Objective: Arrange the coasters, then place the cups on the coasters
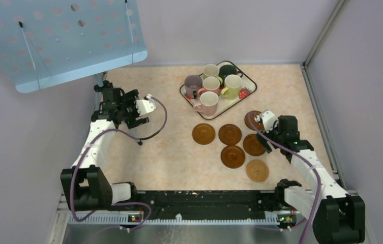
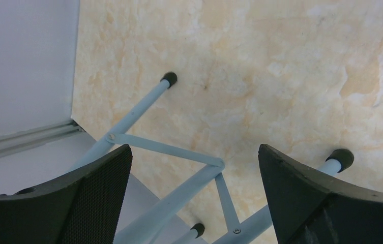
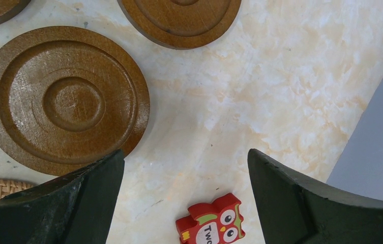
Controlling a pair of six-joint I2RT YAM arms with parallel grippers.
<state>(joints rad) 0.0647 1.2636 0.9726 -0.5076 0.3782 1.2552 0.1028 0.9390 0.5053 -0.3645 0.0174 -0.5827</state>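
Observation:
Several brown coasters (image 1: 230, 134) lie flat in a loose cluster on the table, right of centre. Several cups (image 1: 211, 84) in pink, pale green, purple and dark green crowd the strawberry-print tray (image 1: 245, 93) behind them. My right gripper (image 1: 269, 138) hovers open at the cluster's right edge. Its wrist view shows one coaster (image 3: 64, 99) to the left of the open gripper (image 3: 185, 152), another coaster (image 3: 179, 20) beyond, and bare table between the fingers. My left gripper (image 1: 139, 121) is open at the far left, away from the coasters and cups, and holds nothing (image 2: 194, 150).
A light blue perforated rack (image 1: 62, 40) stands at the back left; its thin legs (image 2: 143, 104) run under my left gripper. A small red owl block (image 3: 210, 223) lies under my right gripper. A paler woven disc (image 1: 257, 170) sits nearest the front. Walls close in on both sides.

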